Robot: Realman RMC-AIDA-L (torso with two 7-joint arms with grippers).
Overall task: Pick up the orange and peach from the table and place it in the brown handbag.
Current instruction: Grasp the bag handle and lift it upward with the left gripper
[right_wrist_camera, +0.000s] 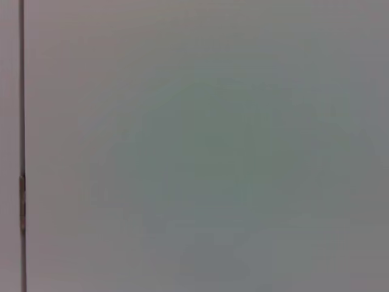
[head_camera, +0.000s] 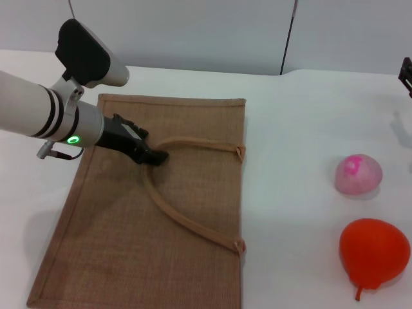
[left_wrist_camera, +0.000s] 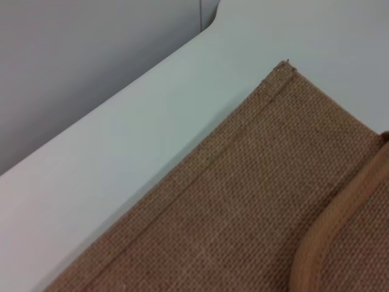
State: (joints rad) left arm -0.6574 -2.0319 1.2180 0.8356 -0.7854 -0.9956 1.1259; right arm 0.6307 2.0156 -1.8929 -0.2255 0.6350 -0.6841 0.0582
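A: Surface? 
B: White table (head_camera: 302,129), smooth, evenly lit, soft shadows.
A: Behind it?
B: Pale grey wall (head_camera: 193,32); dark vertical seam (head_camera: 284,38) between panels.

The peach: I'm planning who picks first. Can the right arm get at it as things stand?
Probably yes. The peach lies alone on bare table, apart from the orange, nothing over it. The right gripper is at the far right edge, and the left gripper is over at the bag.
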